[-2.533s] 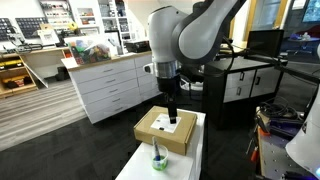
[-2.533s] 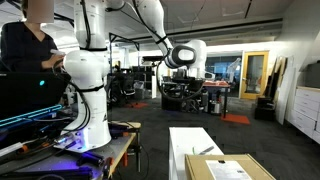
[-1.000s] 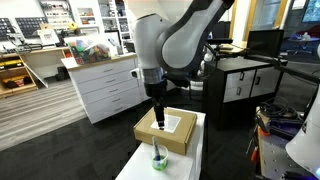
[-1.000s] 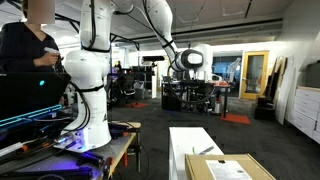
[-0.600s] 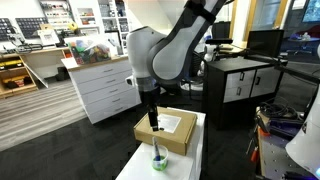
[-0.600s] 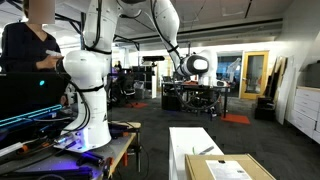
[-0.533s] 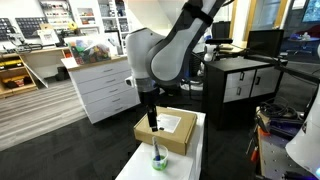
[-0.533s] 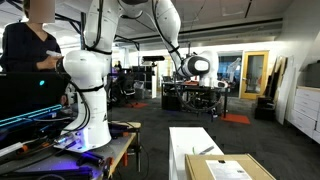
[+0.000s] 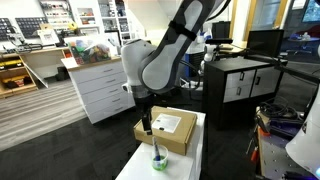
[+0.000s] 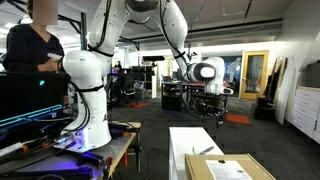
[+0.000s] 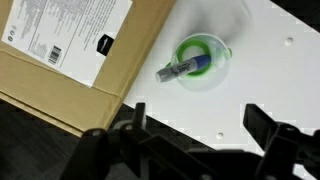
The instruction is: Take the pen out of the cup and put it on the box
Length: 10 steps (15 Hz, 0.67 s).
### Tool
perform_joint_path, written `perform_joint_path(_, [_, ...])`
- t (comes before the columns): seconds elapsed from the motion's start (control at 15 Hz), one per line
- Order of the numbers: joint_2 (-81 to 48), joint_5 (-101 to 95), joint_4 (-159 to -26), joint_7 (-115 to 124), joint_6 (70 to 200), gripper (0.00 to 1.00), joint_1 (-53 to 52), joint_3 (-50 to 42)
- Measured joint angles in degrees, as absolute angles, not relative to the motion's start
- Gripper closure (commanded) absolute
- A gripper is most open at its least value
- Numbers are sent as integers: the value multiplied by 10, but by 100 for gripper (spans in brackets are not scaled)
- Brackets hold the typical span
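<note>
The green cup [image 11: 200, 62] stands on the white table [image 11: 275, 60], right beside the brown box [image 11: 60, 75] with its white label [image 11: 65, 28]. The greyish pen [image 11: 172, 70] lies slanted in the cup, its end sticking out over the rim. My gripper [image 11: 200, 125] is open and empty, above the table, with the cup just ahead of the fingers. In an exterior view my gripper [image 9: 146, 125] hangs over the box's [image 9: 170, 128] near-left edge, above the cup [image 9: 158, 158]. The box [image 10: 230, 168] also shows at the bottom of an exterior view, where the pen and a bit of the cup show just behind it.
White drawer cabinets [image 9: 108, 88] stand behind the table and a black cabinet [image 9: 242, 82] to the side. My own white arm's base [image 10: 88, 75] and a person [image 10: 30, 45] are at a bench. The table is narrow, with dark floor [image 9: 60, 150] around it.
My arm has swung across the box from its far side to its near-left edge and come lower, closer to the cup. The cup, pen and box have not moved.
</note>
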<state>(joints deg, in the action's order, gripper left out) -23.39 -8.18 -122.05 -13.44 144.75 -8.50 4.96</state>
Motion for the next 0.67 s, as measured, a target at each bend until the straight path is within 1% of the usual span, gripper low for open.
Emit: perform_joint_path(0.67, [-282, -82, -1197, -110, 1461, 0, -78, 37])
